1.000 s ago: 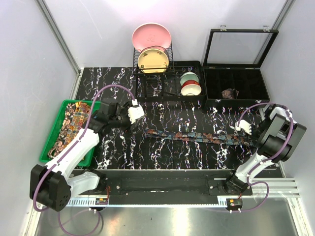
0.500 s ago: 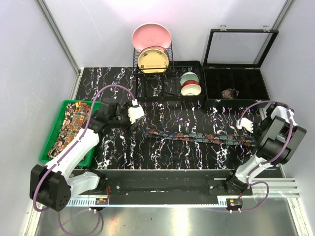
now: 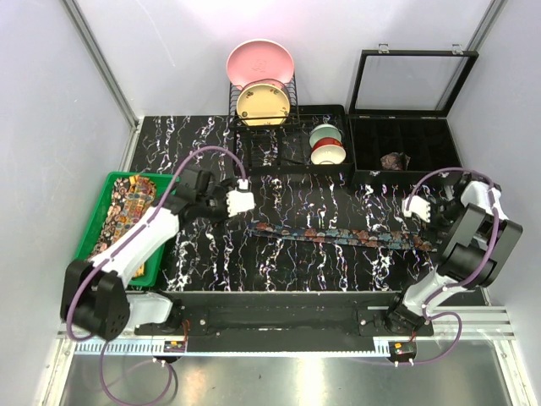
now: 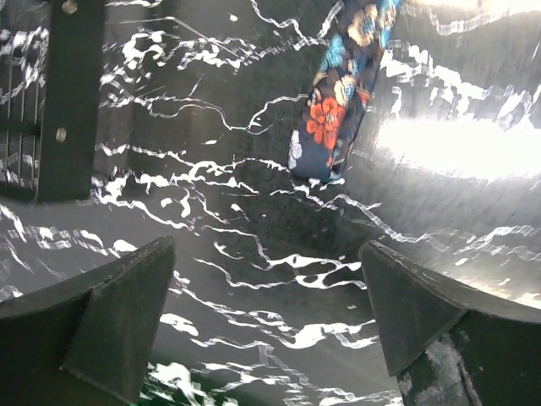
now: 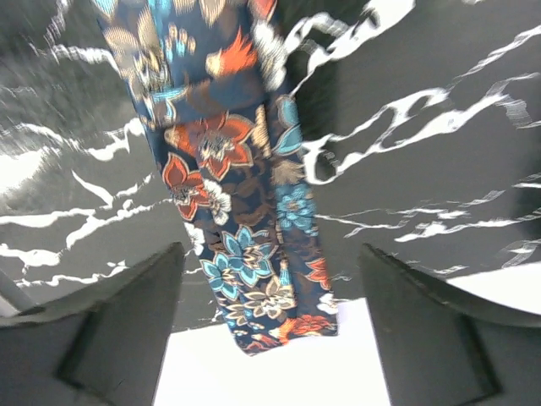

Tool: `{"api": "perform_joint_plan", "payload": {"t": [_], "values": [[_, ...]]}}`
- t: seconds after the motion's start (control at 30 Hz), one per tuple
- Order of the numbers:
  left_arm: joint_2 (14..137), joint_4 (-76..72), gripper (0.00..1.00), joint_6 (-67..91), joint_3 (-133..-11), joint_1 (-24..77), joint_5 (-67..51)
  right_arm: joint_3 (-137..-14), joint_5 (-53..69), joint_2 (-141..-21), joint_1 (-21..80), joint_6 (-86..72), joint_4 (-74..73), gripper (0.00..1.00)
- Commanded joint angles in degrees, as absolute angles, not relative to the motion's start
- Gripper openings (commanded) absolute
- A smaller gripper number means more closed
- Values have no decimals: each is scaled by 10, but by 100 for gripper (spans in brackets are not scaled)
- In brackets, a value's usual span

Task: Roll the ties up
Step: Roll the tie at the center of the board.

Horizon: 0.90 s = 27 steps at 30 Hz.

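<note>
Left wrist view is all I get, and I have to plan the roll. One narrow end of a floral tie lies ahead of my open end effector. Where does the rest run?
Observer: The floral tie lies flat in one long strip across the table toward the right arm.
Operator: Is the right arm holding it?
Observer: No. The right end effector is open near the tie's other end, which lies on the table between its fingers in the right wrist view.
Operator: Any other ties?
Observer: A yellow-brown paisley tie lies in the green tray on the left.
Operator: Anything rolled?
Observer: One small brownish coil sits in the open black case.
</note>
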State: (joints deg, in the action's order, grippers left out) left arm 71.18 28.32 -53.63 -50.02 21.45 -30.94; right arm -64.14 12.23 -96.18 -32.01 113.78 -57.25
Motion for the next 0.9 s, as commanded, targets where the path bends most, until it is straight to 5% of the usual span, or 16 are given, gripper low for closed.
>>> {"api": "perform_joint_plan", "payload": {"t": [0.0,0.43,0.63,0.87], "values": [[782,318,99,-671,-563,251,-308,-700,251,-907,-312,1130,-655,100],[1010,373,88,-635,-721,323,-289,-705,453,-906,-178,789,-634,99],[1006,410,67,-660,-684,321,-277,-789,494,-946,-126,435,-600,83],[981,375,38,-635,-617,317,-265,-750,532,-911,-86,135,-451,67]]}}
